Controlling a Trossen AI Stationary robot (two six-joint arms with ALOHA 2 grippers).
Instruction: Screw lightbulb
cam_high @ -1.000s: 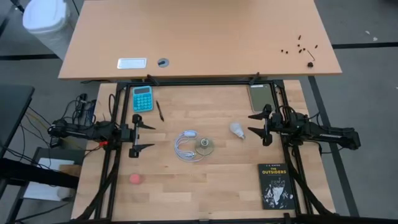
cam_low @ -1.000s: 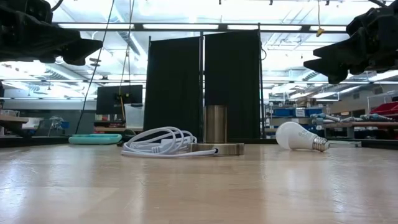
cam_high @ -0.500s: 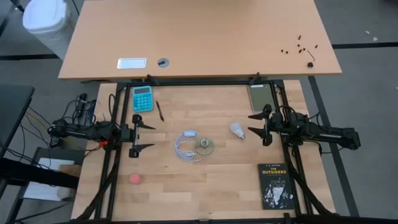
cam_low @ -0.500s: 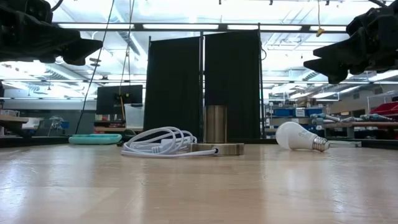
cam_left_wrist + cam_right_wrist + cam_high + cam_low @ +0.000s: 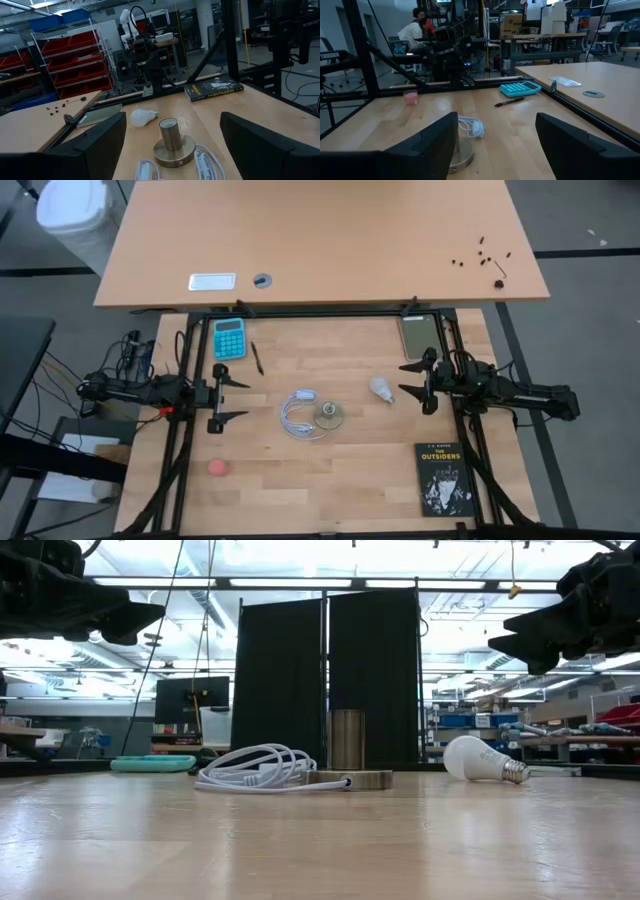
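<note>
The white lightbulb (image 5: pixel 380 388) lies on its side on the wooden table, right of centre, its metal base (image 5: pixel 514 772) pointing toward the table's right edge. The round metal socket (image 5: pixel 329 416) stands upright mid-table on its disc foot, with its coiled white cord (image 5: pixel 299 415) lying beside it on the left. My left gripper (image 5: pixel 243 399) hovers open and level at the table's left, facing the socket. At the right my right gripper (image 5: pixel 404 378) hovers open and level, just right of the lightbulb and above it. Neither gripper has anything between its fingers.
A teal calculator (image 5: pixel 229 338) and a black pen (image 5: pixel 257 358) lie at the far left. A pink cup (image 5: pixel 219 468) stands near left, a black book (image 5: pixel 443 478) lies near right, and a flat grey device (image 5: pixel 418 335) sits far right. Black frame rails (image 5: pixel 330 312) border the table.
</note>
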